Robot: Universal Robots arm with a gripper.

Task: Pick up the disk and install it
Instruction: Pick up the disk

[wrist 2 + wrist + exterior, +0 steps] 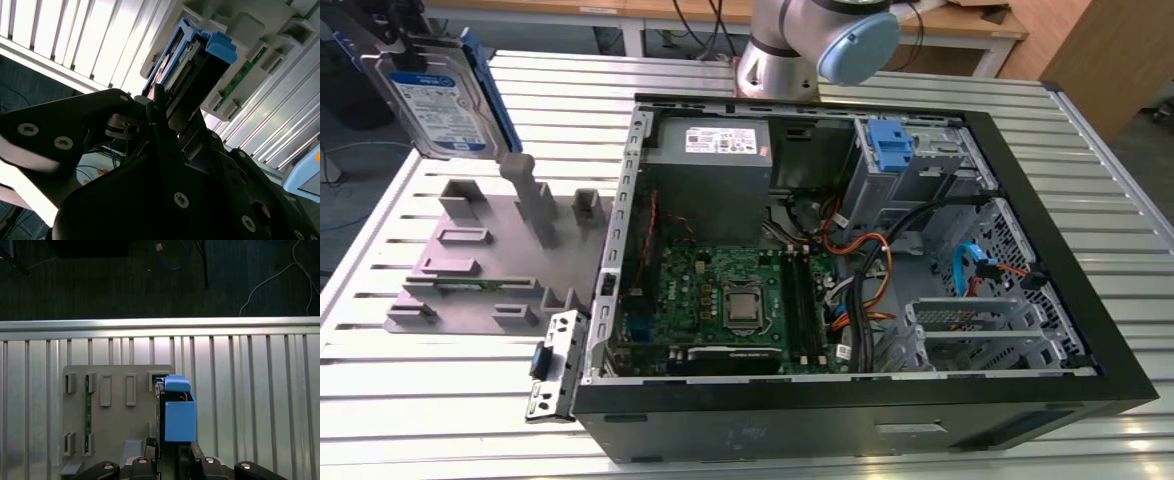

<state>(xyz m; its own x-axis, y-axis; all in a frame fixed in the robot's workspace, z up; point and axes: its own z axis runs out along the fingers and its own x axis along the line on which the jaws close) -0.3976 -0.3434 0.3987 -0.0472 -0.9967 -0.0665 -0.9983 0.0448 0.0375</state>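
Between my black metal fingers [161, 125] the disk [200, 50] sits pinched. My claw [175, 111] is pressed onto its flat faces, not spread. In the second wrist view I can see the disk's bare connector edge and the chunky blue plastic rail capping it.

In the exterior view my claw [403, 45] holds the disk [443, 105] up in the air at the exterior view's far left. It stands on edge and leans a little, with its white-and-blue label facing the camera, a silver-grey casing round the label and a blue rail down one side. In the first wrist view the disk [179, 415] shows edge-on as a smooth, boxy blue block rising from my claw [172, 460].

Below it lies a matte grey fixture plate [120, 405], moulded with rectangular slots and stubby posts, and a thin green memory stick [88, 410] stands in one slot. The plate rests on the ribbed aluminium table [250, 400], whose slats are bright and glossy.

Right beside the plate, from the exterior view's centre to its right, the black computer case [1067, 290] lies open. Inside are a green motherboard [720, 290], a grey metal power-supply box [714, 150] with a white sticker, and an upright blue latch [889, 145] — all hard-edged and rectangular.
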